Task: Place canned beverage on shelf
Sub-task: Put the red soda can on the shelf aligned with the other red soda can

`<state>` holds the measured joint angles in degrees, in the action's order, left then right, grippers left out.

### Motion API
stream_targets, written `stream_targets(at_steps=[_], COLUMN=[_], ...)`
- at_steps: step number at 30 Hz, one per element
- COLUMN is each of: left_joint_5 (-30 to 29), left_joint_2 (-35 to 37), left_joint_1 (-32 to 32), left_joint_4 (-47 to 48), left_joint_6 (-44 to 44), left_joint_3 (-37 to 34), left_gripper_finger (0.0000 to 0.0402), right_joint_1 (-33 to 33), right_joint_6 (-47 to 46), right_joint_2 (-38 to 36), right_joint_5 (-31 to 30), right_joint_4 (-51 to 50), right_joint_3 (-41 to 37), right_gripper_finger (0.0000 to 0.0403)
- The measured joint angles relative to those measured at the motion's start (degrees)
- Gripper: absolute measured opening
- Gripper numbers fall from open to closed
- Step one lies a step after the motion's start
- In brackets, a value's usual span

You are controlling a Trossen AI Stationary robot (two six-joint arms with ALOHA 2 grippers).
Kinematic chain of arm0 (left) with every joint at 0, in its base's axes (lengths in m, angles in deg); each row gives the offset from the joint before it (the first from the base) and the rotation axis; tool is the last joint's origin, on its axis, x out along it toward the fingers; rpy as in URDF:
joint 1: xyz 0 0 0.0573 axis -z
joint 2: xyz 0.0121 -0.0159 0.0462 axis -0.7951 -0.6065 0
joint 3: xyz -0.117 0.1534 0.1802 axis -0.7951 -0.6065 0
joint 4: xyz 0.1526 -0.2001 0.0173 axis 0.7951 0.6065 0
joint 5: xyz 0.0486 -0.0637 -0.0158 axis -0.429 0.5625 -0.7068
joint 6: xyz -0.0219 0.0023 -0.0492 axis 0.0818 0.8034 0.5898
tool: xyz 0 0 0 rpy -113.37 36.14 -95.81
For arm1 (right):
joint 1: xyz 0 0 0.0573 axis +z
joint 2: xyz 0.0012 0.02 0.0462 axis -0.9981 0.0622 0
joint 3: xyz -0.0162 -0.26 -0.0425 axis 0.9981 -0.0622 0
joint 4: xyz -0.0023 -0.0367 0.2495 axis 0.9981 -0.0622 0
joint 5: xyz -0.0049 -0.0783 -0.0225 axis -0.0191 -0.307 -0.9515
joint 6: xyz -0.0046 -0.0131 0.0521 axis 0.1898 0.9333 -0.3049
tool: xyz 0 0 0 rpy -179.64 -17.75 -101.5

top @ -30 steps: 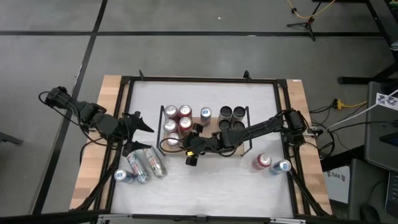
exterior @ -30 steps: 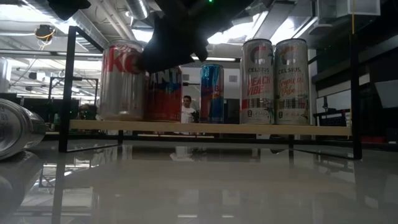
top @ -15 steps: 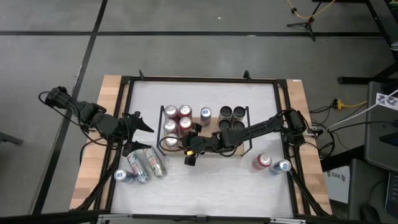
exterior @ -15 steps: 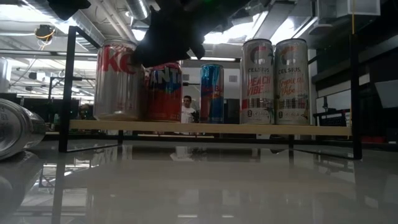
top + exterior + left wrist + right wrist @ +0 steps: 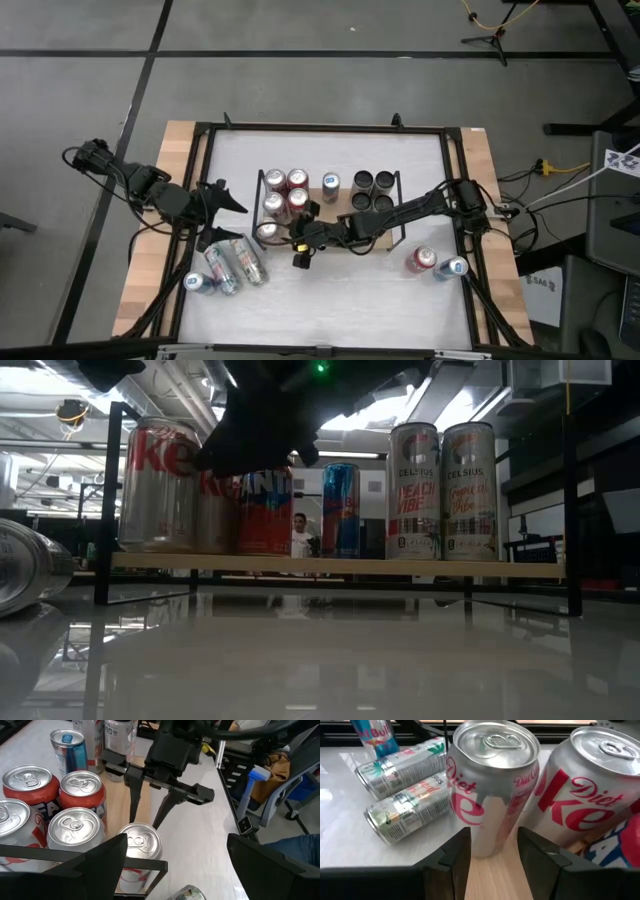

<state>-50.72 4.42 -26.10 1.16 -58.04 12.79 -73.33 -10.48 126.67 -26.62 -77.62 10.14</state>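
The shelf (image 5: 345, 212) holds several upright cans between its black end rails. A silver Diet Coke can (image 5: 492, 785) stands on the board at the shelf's near left corner (image 5: 267, 233), close to the left rail (image 5: 111, 500). My right gripper (image 5: 283, 233) reaches in from the table's right, its fingers a little apart and against this can. My left gripper (image 5: 222, 195) hangs open over the table's left side, clear of everything. My right gripper touches the Diet Coke can's side wall (image 5: 490, 827) on the side facing the table's right, with both fingertips (image 5: 131, 820) set against it and neither around it. The fingers slant down from the right. The can stands upright with its base on the shelf board (image 5: 490, 875).
A second Diet Coke can (image 5: 590, 795) and red cans (image 5: 297, 190) stand just behind. A blue can (image 5: 330, 183) and dark-topped cans (image 5: 373, 192) fill the shelf's right part. Two cans lie at the near left (image 5: 235, 264) beside a blue one (image 5: 195, 283); two stand near right (image 5: 437, 263).
My right gripper has crept toward the table's left edge. The Diet Coke can in front of its fingers has slid upright along the shelf board, from beside the red cans to the left rail. The finger gap is unchanged.
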Motion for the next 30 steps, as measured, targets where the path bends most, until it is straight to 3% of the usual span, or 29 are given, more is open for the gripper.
stream_targets(at_steps=[10,19,30], left_joint_5=[0.67,1.71,1.35], left_joint_2=[0.01,-0.01,-0.01], left_joint_1=[0.0,0.0,0.0], left_joint_4=[0.67,13.09,18.49], left_joint_6=[0.02,5.53,10.67], left_joint_3=[0.0,0.0,0.0], left_gripper_finger=[0.0336,0.0336,0.0336], right_joint_1=[0.04,0.04,0.04], right_joint_6=[-0.09,-0.22,-0.31], right_joint_2=[-1.82,-3.11,-11.02], right_joint_5=[0.24,1.62,13.28], right_joint_4=[-3.0,-3.45,-8.06], right_joint_3=[0.0,0.0,0.0], right_gripper_finger=[0.0156,0.0156,0.0156])
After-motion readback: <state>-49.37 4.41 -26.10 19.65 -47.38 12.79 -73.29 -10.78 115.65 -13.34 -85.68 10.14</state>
